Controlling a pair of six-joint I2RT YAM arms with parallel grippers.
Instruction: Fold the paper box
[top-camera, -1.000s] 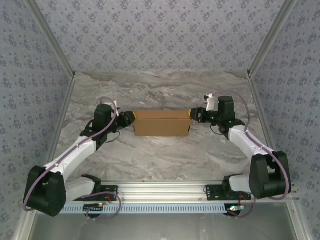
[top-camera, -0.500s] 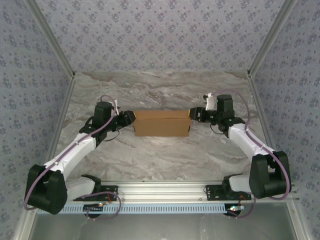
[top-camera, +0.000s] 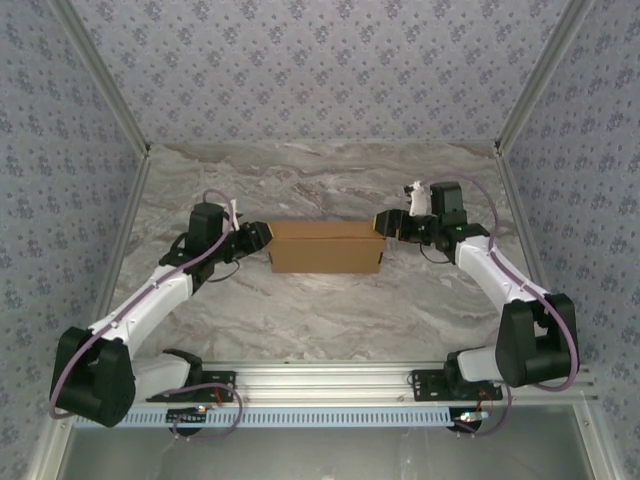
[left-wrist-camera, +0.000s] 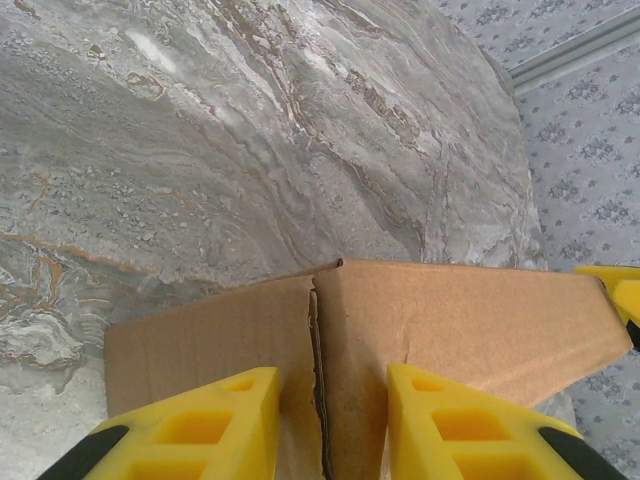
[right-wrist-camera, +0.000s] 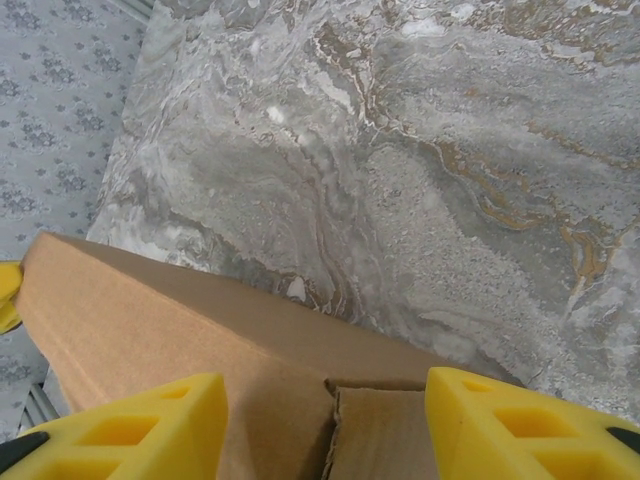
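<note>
Where our arms are bolted: a metal rail (top-camera: 330, 375) runs along the near edge of the desk (top-camera: 320, 320).
Our left gripper (top-camera: 255, 238): it is open, its yellow fingers spread at the left end of the paper box (top-camera: 325, 247).
Left wrist view: the gripper (left-wrist-camera: 330, 385) straddles a cardboard corner of the box (left-wrist-camera: 450, 320), where a rough seam between two panels runs down between the fingers. We cannot tell whether the fingers touch the cardboard.
Our right gripper (top-camera: 385, 225): it is also open, and set at the box's right end.
Right wrist view: the gripper (right-wrist-camera: 325, 395) has its fingers wide apart, with the end of the box (right-wrist-camera: 180, 300) between them.
Paper box: plain brown, it sits mid-desk with its long side across, between the two grippers.
Beyond: bare marbled desk, then patterned walls (top-camera: 320, 70).
</note>
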